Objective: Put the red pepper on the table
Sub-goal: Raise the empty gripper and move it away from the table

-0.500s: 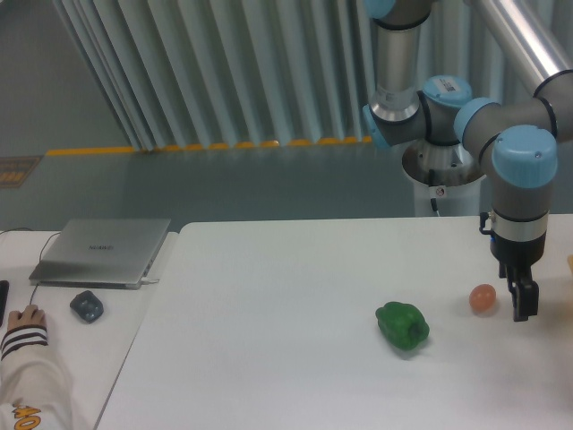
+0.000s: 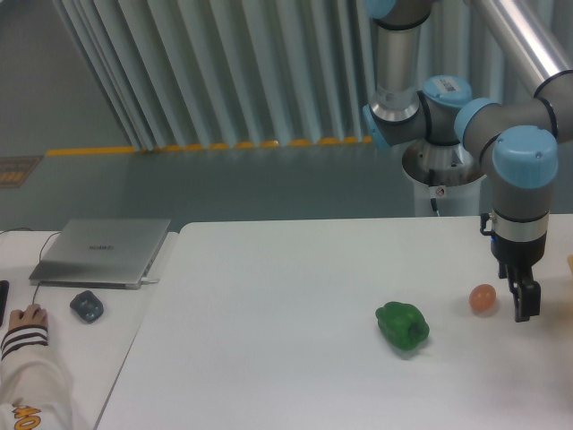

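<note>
The red pepper does not show anywhere in this view. My gripper (image 2: 524,305) hangs at the far right, high over the white table (image 2: 269,340), fingers pointing down. It stands just right of a small orange-brown ball (image 2: 483,298) and apart from it. I see the fingers edge-on as one dark shape, so their gap is hidden. Nothing red shows between them.
A green bell pepper (image 2: 402,326) lies on the table left of the ball. The adjoining desk on the left holds a closed laptop (image 2: 103,251), a dark mouse (image 2: 87,306) and a person's hand (image 2: 25,318). The arm's base (image 2: 439,166) stands behind the table.
</note>
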Tool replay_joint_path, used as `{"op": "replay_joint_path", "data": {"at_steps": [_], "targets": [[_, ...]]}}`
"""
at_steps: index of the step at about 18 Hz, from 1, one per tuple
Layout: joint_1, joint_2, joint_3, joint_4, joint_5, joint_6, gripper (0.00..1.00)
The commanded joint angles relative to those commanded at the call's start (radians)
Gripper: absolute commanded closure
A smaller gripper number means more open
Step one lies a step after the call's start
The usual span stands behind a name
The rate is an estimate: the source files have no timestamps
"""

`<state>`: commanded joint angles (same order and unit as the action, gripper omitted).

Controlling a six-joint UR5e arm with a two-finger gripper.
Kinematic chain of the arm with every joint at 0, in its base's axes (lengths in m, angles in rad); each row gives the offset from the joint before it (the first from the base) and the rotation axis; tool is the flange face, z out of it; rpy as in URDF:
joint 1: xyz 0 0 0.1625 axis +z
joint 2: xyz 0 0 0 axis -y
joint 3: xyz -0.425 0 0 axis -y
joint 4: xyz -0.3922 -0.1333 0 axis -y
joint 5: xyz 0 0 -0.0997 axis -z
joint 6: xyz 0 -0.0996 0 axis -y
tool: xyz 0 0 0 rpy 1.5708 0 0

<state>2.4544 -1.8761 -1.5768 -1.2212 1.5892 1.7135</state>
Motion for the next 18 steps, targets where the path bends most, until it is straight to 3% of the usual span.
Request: {"op": "replay_joint_path", "data": {"at_steps": [3, 6, 10, 13, 18], "targets": [[0.008, -0.003, -0.028, 0.048, -0.011, 0.003, 0.00], [0.043, -0.012, -0.034, 0.153, 0.000, 0.012, 0.00], [0.081, -0.021, -0.017, 0.166, 0.054, 0.038, 0.00], [0.124, -0.029, -0.002, 0.172, 0.055, 0.156, 0.00], [0.144, -0.035, 0.000, 0.213, 0.054, 0.236, 0.00]]}}
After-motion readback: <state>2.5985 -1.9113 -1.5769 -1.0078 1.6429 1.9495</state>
